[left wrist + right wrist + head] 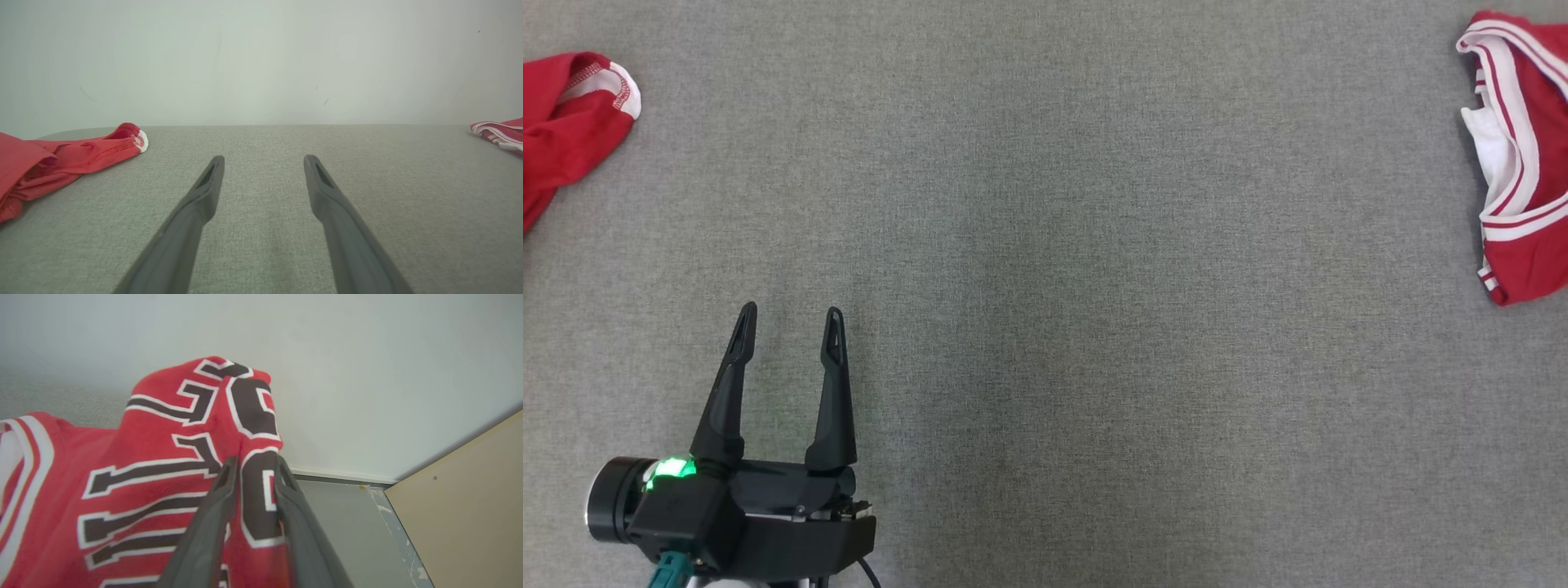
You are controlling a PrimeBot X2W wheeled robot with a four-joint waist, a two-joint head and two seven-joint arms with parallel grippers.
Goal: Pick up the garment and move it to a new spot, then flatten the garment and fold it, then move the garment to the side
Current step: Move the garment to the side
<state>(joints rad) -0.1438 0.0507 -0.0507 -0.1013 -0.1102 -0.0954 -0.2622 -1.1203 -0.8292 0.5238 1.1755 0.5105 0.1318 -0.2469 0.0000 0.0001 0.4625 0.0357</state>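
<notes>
The garment [1527,163] is a red jersey with white and red striped trim, lying bunched at the far right edge of the grey cloth table [1045,245]. In the right wrist view the garment [163,457] shows large black letters edged in white, and a raised fold of it stands between the fingers of my right gripper [255,461], whose jaws are partly apart. My left gripper [790,314] rests low at the near left, open and empty. In the left wrist view, the left gripper [264,160] points across bare table, with the garment [500,130] far to its right.
A second red garment [568,122] with a white-edged cuff lies at the table's far left, also in the left wrist view [61,163]. Beyond the jersey the table ends, with grey floor [347,522] and a beige panel [470,506] below a pale wall.
</notes>
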